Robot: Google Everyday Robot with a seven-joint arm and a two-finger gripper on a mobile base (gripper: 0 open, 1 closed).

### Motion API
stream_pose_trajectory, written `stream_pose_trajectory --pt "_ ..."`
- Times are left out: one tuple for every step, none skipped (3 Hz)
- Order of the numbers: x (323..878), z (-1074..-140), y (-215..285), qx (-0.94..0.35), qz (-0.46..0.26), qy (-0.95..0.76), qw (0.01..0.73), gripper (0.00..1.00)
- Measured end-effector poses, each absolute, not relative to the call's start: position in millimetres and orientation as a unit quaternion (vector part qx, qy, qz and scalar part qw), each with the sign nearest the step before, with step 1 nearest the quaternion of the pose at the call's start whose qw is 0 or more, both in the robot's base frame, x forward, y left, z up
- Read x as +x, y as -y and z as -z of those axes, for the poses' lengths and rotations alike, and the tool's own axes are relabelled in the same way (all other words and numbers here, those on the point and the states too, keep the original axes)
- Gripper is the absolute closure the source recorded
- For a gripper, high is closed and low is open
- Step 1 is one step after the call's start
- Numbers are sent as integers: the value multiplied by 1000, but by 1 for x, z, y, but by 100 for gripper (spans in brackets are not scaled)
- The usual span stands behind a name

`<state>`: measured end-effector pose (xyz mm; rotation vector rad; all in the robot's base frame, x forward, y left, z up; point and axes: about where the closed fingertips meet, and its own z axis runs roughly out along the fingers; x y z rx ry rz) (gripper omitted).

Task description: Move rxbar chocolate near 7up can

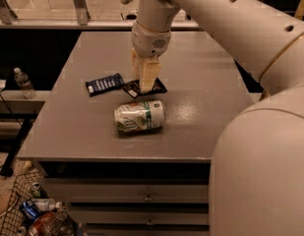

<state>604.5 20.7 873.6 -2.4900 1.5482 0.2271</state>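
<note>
Black rxbar chocolate [130,88] crosswise beneath end effector [146,86]

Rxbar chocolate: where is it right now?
Camera view: the rxbar chocolate lies on the table, just behind the 7up can and right of the blue wrapper, with the gripper down over it.

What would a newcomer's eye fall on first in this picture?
The large white arm fills the right side, and its gripper hangs low over the rxbar chocolate near the middle of the grey table. Just in front, the 7up can lies on its side, and a dark blue bar lies left of the gripper.
</note>
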Motion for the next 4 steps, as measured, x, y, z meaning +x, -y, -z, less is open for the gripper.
stream_pose_trajectory --pt "608 -872 -24 -842 -75 -524 106 35" --pt "610 -871 -27 -842 -73 -524 111 13" --pt "613 -870 -29 -841 -72 -523 114 0" --pt "612 -871 -28 -842 -67 -522 121 0"
